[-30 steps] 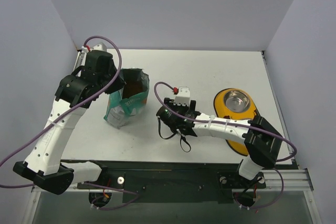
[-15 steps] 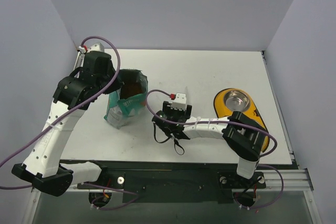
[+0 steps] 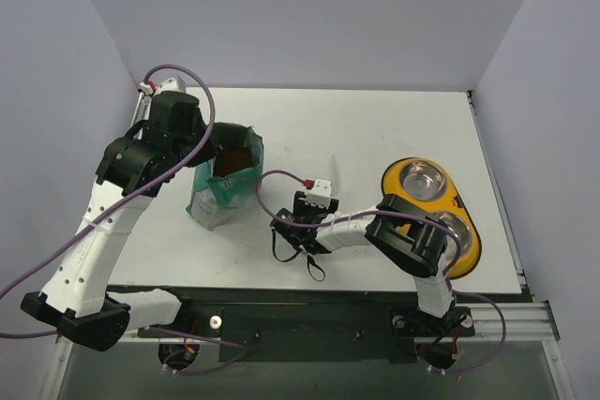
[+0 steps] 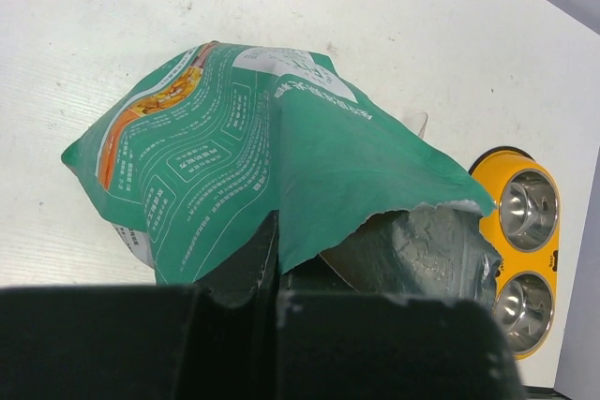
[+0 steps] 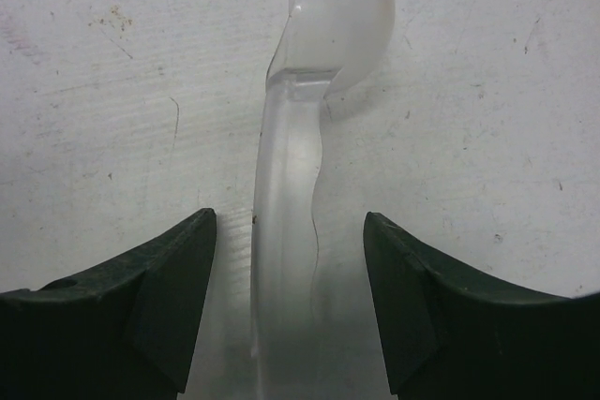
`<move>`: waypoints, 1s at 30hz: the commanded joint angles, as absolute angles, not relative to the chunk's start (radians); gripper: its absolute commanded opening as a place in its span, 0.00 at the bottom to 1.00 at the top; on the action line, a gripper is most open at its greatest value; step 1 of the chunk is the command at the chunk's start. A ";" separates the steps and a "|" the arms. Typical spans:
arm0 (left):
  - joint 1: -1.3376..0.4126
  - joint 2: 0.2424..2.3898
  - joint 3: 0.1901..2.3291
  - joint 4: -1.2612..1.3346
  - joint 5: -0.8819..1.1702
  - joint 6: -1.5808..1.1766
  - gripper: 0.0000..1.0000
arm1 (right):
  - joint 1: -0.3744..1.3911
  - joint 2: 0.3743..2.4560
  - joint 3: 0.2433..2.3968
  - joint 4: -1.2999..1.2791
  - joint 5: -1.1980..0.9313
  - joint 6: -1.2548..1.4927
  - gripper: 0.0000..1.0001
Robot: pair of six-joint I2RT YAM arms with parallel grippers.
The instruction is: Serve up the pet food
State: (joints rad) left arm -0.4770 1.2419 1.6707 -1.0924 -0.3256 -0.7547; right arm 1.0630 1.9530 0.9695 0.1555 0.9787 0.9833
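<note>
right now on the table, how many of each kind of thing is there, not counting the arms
bag: 1
clear scoop: 1
yellow bowl stand: 1
steel bowls: 2
total: 5

l gripper [image 3: 207, 147] at rim of open teal bag [image 3: 223, 196] (brown kibble [image 3: 234, 153] inside). r gripper [image 3: 292, 222] low on table [image 3: 375, 128]; yellow two-bowl feeder [image 3: 390, 181] far right.

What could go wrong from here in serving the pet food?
The clear scoop lies flat inside the open right gripper; closing could skid it away. The bag stands open, pinched only at its rim by the left gripper; a tug might tip it and spill kibble.
</note>
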 commanded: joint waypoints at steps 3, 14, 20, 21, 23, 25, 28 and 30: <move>-0.480 1.227 1.658 -1.005 -0.344 -0.799 0.00 | 1.023 2.026 0.928 0.247 1.009 0.985 0.50; -0.480 1.239 1.621 -0.988 -0.313 -0.827 0.00 | 0.948 1.765 0.671 0.301 0.729 0.839 0.00; -0.480 1.223 1.597 -0.986 -0.288 -0.830 0.00 | 0.934 1.559 0.520 0.330 0.420 0.815 0.00; -0.480 1.217 1.591 -0.983 -0.287 -0.834 0.00 | 0.940 1.572 0.517 0.345 0.416 0.796 0.00; -0.480 1.206 1.571 -0.983 -0.275 -0.841 0.00 | 0.966 1.606 0.523 0.365 0.466 0.766 0.00; -0.480 1.201 1.560 -0.977 -0.264 -0.830 0.00 | 0.992 1.640 0.518 0.411 0.532 0.729 0.01; -0.480 1.204 1.552 -0.992 -0.265 -0.822 0.00 | 1.040 1.701 0.548 0.414 0.696 0.709 0.07; -0.480 1.200 1.539 -0.983 -0.258 -0.818 0.00 | 1.043 1.738 0.541 0.468 0.765 0.712 0.11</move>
State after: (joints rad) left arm -0.4770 1.2045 1.5688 -0.9966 -0.2737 -0.8303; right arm 1.0149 1.6444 0.5640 0.4900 0.6765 0.7338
